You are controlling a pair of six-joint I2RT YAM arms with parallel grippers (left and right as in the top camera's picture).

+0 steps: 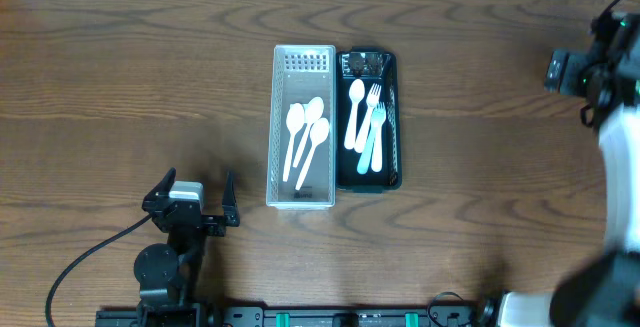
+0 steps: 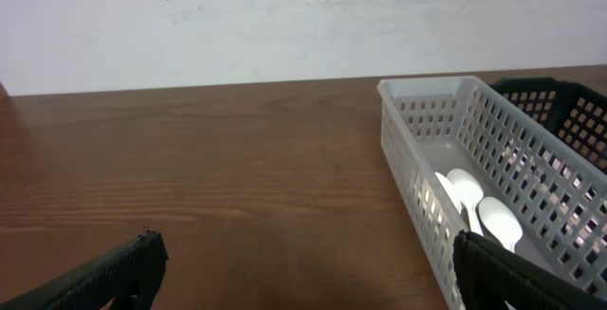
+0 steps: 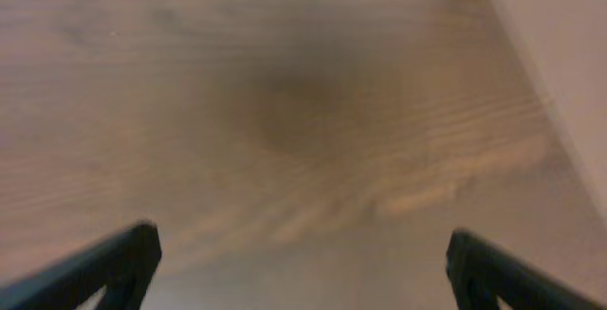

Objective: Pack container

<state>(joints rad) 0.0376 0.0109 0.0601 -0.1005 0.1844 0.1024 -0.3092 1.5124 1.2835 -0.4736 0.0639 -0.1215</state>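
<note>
White basket sits mid-table, long axis running far to near. Black basket is right beside it on the R side, walls touching or v. nearly so. Both are upright and parallel.

In the white basket: 3 white spoons, bowls toward the far edge, handles fanned toward the near edge and overlapping. In the black basket: a white spoon, two white forks and a pale blue piece lie side by side lengthwise. Can't tell what the blue one is.

L claw is over the table near the near edge, L of the white basket and well apart from it. Jaws are wide, nothing between them. L wrist view shows bare wood between the fingertips, with the white basket's far-L corner and the spoons ahead on the R.

R claw is off by the R edge, toward the far corner, well away from both baskets. Its wrist view is blurred, but the jaws are spread wide over bare wood w/ nothing held.
</note>
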